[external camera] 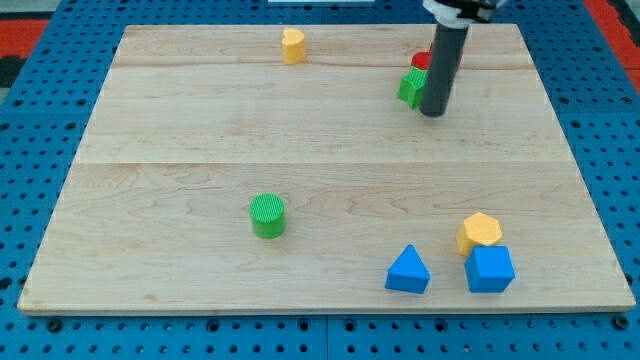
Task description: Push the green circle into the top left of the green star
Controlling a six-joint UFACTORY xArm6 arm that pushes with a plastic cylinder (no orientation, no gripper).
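Observation:
The green circle (268, 215) stands on the wooden board (200, 120), left of the middle and toward the view's bottom. The green star (411, 87) lies near the view's top right, partly hidden behind my rod. My tip (433, 113) rests on the board just right of and slightly below the green star, touching or nearly touching it. The tip is far from the green circle, up and to its right.
A red block (421, 61) sits just above the green star, partly hidden by the rod. A yellow block (292, 46) is at the top middle. A yellow hexagon (481, 231), a blue cube (489, 269) and a blue triangle (408, 271) cluster at the bottom right.

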